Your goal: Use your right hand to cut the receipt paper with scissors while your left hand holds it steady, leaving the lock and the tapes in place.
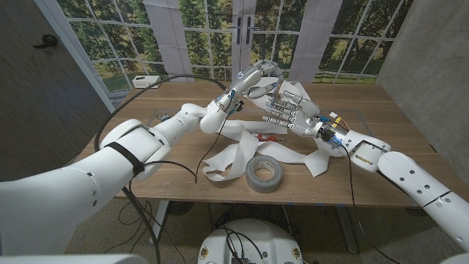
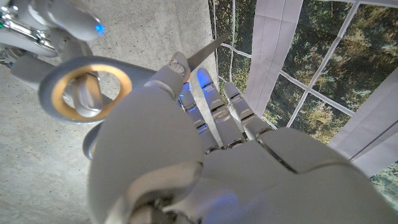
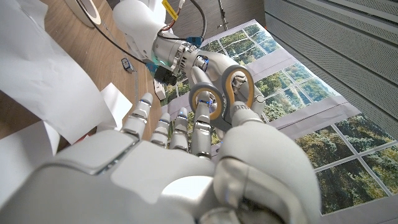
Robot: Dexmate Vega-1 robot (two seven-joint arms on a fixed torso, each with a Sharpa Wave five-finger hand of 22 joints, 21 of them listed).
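Grey tape roll on receipt paper, scissors raised

Both arms reaching in over the table toward its middle, left hand and right hand raised close together, left hand's fingers curled on the scissors, right hand's extended near grey handle loops.
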